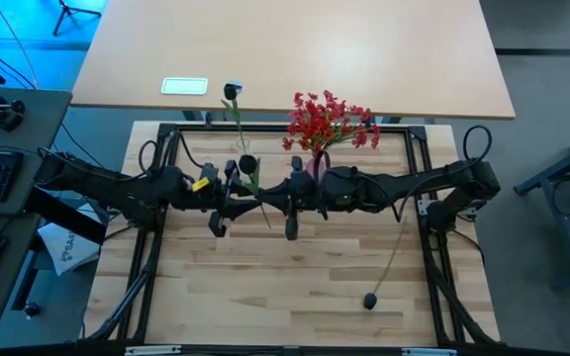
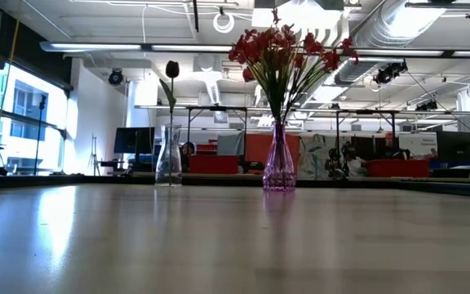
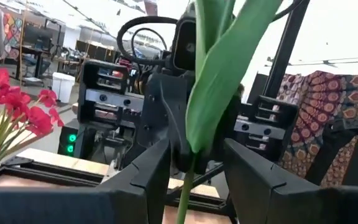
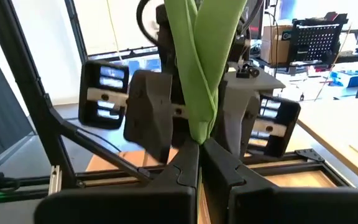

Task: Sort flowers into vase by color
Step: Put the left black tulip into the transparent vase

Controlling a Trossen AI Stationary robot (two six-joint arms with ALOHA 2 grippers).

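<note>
Over on the left, the clear vase [image 2: 168,155] already carries one dark bud [image 2: 172,69], standing upright near the back edge of the tabletop [image 1: 295,287]. Moving inward, the left pincer [image 1: 228,203] meets its partner mid-table for what looks like a hand-over: its fingers [image 3: 143,168] stand apart on either side of a green stem [image 3: 185,193], not yet pressed on it, so the flower is not its own yet. The right pincer [image 1: 292,205] is clamped together on that same dark-bud flower [image 1: 248,164], fingertips [image 4: 188,163] pinching just below the long leaf [image 4: 199,68], holding it steady between the two arms so the left can take it toward the clear vase. Just behind them the pink vase [image 2: 279,167] is packed with red blossoms [image 2: 284,47], so the red side looks done. Farther right and toward the front, one more dark bud flower [image 1: 372,300] lies flat on the wood, well apart from both vases, waiting to be sorted.
</note>
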